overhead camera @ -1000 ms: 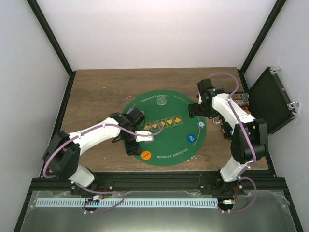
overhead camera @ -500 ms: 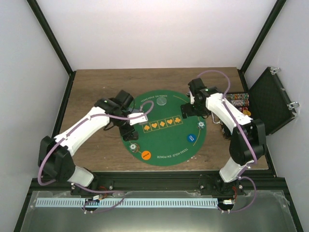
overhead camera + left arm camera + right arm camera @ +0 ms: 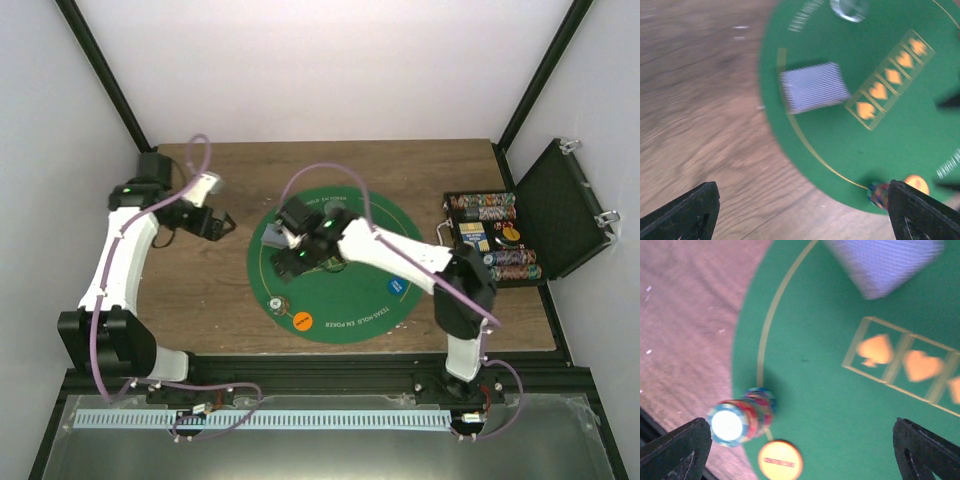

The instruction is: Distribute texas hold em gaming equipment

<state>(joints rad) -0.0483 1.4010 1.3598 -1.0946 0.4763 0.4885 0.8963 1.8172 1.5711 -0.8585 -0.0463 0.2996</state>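
A grey-backed deck of cards point(image 3: 274, 236) point(image 3: 814, 87) point(image 3: 886, 261) lies on the left part of the round green mat point(image 3: 385, 262). A stack of poker chips point(image 3: 273, 303) point(image 3: 739, 421) point(image 3: 878, 194) stands at the mat's left rim, with an orange disc point(image 3: 301, 321) point(image 3: 780, 460) beside it. A blue disc point(image 3: 396, 286) lies on the mat's right side, and a clear disc point(image 3: 849, 7) shows near its far edge. My left gripper point(image 3: 221, 224) point(image 3: 802, 220) hangs open and empty over bare wood, left of the mat. My right gripper point(image 3: 286, 266) point(image 3: 800, 455) is open and empty above the mat, between deck and chip stack.
An open black case point(image 3: 548, 205) at the right table edge holds rows of chips point(image 3: 484, 208) and more discs. The mat point(image 3: 920, 115) point(image 3: 840, 405) carries a row of orange suit marks point(image 3: 888, 79) point(image 3: 900, 360). Wooden table point(image 3: 200, 290) surrounds it, with white walls behind.
My left arm has swung off the mat to the far left, its jaws widening. My right arm has reached from the case side across the mat to its left part.
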